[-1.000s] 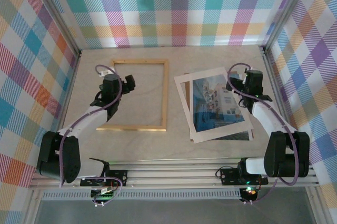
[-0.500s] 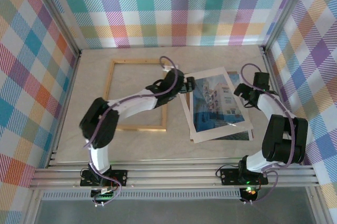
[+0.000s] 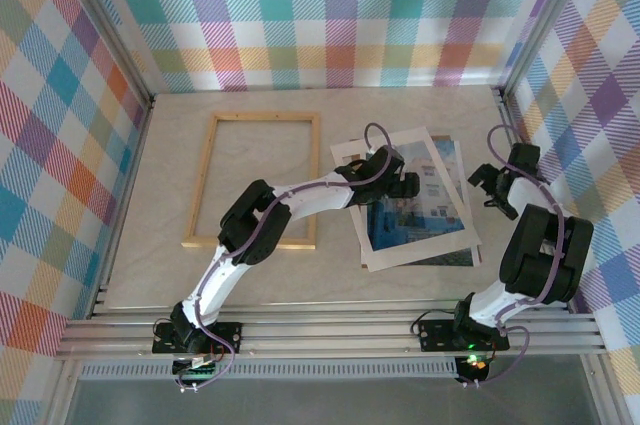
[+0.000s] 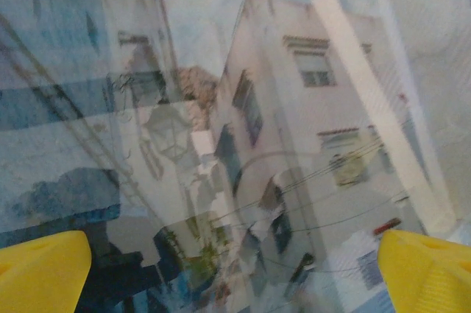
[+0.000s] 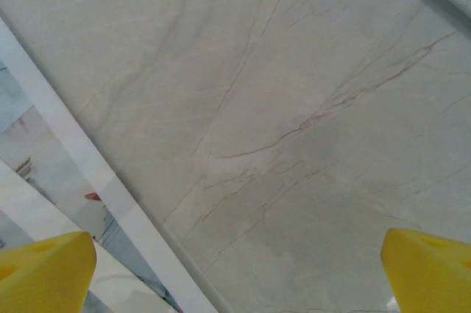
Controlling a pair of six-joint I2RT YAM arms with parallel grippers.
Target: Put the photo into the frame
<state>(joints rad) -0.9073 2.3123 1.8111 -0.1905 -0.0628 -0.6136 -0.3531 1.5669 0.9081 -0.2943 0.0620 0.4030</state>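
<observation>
From the overhead view I see the left arm stretched across the pale marble-patterned table (image 3: 250, 275), its left gripper (image 3: 407, 185) over the rectangular print of blue-toned buildings and sky (image 3: 432, 217); the arm's wrist covers the upper left part of that photo, so I cannot make out its corner there. The photo lies to the right of the large rectangular frame of thin light golden wood (image 3: 205, 180), apart from it and not in it; the arm's white link crosses the frame's right rail and hides a stretch of it. A white mat border (image 3: 395, 257) lies with the photo, tilted; which sheet is on top along the right side I cannot tell, and a dark strip at the lower edge is too small to identify.

In the left wrist view the photo (image 4: 294, 143) is close and blurred, with glare and a pale band across it; the left gripper (image 4: 234, 272) shows two yellow fingertips (image 4: 40, 269) cut off at the bottom corners, spread wide with nothing between them; whether they touch the print I cannot tell.

The right gripper (image 3: 488, 188) sits near the right wall, beside the mat's edge; in its wrist view the right gripper (image 5: 235, 272) is likewise spread wide and empty over bare table (image 5: 294, 107), with a white strip (image 5: 73, 129) at lower left.
</observation>
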